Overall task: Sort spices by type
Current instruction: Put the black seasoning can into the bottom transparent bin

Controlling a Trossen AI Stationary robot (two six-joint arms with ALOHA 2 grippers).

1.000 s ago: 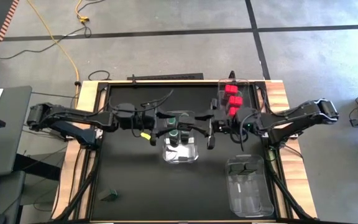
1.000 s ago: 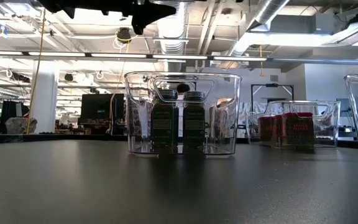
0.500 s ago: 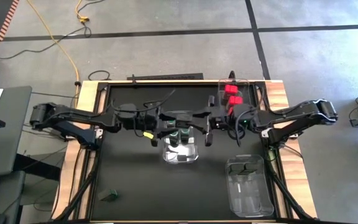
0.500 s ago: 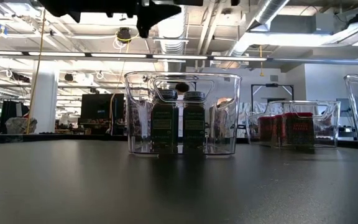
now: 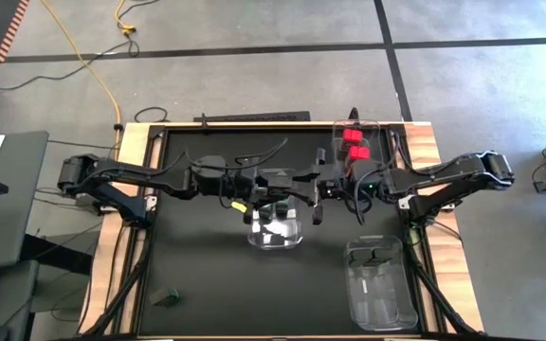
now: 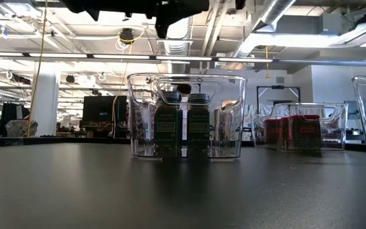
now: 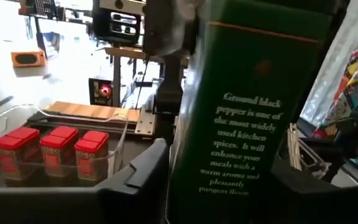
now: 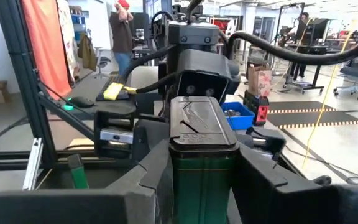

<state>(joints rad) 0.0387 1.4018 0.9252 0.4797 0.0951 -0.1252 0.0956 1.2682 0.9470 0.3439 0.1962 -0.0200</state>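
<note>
A dark green black-pepper tin (image 7: 247,112) with a black flip lid (image 8: 202,134) stands upright in the air above the table's middle. My left gripper (image 5: 281,185) and my right gripper (image 5: 313,192) face each other there, each shut on a dark green tin. It looks like one tin shared by both, but I cannot be sure. Two more dark tins (image 6: 168,127) stand on their bases in the middle clear bin (image 5: 275,234). Red boxes (image 5: 354,147) sit in the far right bin. One small dark green container (image 5: 167,298) lies on the table, near left. My left gripper pinches the tin's printed body (image 7: 194,155) between its two fingers (image 7: 135,186), coming level from the table's left. The tin is upright and lifted clear of the table and the bin. My right gripper has its fingers (image 8: 157,171) on either side of the tin's green body (image 8: 201,177), below the lid, coming level from the table's right. The tin stands upright between them, clear of the table.
A third clear bin (image 5: 379,289) lies near the right edge with dark containers at its far end (image 5: 373,254). Black table surface lies bare at left and near the front. The low view shows the middle bin's wall (image 6: 142,114) and red boxes (image 6: 297,130) behind it.
My left arm has reached farther toward the table's right, carrying its gripper over the middle bin's far end toward the right gripper. My right gripper has stayed about where it was. The bins and their contents have stayed put.
</note>
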